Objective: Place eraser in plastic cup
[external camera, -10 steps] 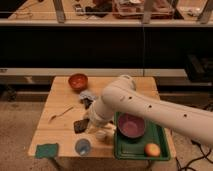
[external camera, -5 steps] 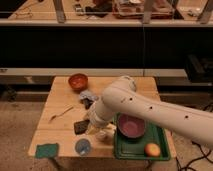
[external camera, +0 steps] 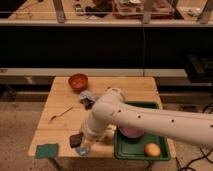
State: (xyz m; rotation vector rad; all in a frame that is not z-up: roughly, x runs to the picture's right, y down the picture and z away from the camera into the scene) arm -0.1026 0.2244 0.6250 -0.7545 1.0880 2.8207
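Observation:
The eraser [external camera: 75, 140], a small dark block, hangs at the tip of my gripper [external camera: 83, 137] near the table's front edge. The gripper is shut on it, with my white arm reaching in from the right and hiding most of the fingers. Directly below and slightly right of the eraser sits the plastic cup [external camera: 83, 150], small and grey-blue, with its top partly covered by the eraser and gripper.
A teal pad [external camera: 46, 150] lies at the front left corner of the wooden table [external camera: 60, 100]. An orange bowl [external camera: 78, 81] is at the back, with a crumpled grey item [external camera: 88, 97] and a spoon [external camera: 61, 114] nearer. The green tray [external camera: 165, 153] on the right holds a purple bowl [external camera: 131, 133] and an orange fruit [external camera: 152, 149].
The gripper and the eraser have moved toward the table's front edge, from the middle of the table to just over the cup. The other objects have stayed put.

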